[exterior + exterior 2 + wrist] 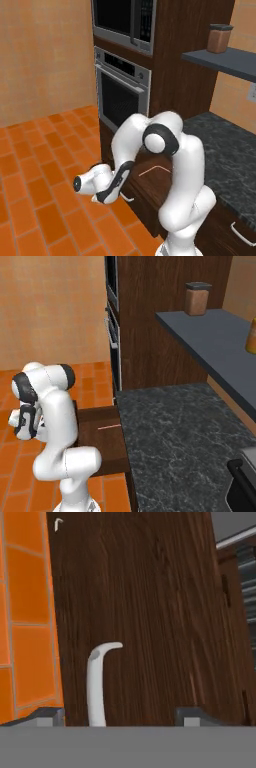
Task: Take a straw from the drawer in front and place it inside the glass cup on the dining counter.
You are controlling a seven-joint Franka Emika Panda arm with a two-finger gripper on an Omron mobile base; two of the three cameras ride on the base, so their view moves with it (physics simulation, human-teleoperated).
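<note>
The claw [119, 714] stood released, its two dark tips set wide apart on either side of the curved silver handle [97, 684] on the drawer [145, 612] front, holding nothing. In the left base view the hand hung low over the orange tile floor [40, 165], just outside the pulled-out drawer. The straw [155, 170] lay flat on the drawer floor, behind the front panel and well apart from the claw, which faced the panel from outside. In the right base view the straw [109, 427] lay near the drawer's inner edge, beside the dark granite counter [185, 441]. Judgement: the straw was light, thin and easily crushed or rolled; it should be pinched gently at mid-length, across its axis, from above.
</note>
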